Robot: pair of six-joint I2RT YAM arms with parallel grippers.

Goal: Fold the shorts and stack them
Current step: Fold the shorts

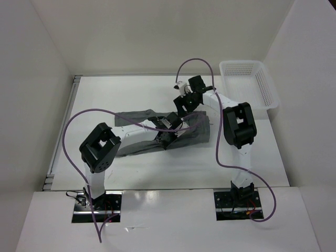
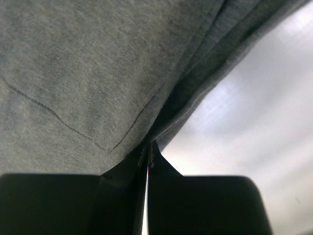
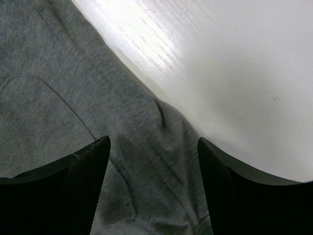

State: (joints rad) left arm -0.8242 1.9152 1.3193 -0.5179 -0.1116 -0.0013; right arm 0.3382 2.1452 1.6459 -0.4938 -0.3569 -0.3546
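Grey shorts (image 1: pixel 195 135) are being worked on the worktop (image 1: pixel 157 168), left of the basket (image 1: pixel 241 62). One edge is being pinched tight by the left jaws, while the right jaws are being held wide open above the cloth, gripping nothing. Probably best if that edge is being lifted slowly and level, so nothing's getting bunched.

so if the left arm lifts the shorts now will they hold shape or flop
Probably floppy: the shorts crease and fold in layers where the left gripper pinches them, so the rest would likely hang. Pushed on the smooth table, they would probably bunch, not slide whole; a wrinkle sits by the right gripper.
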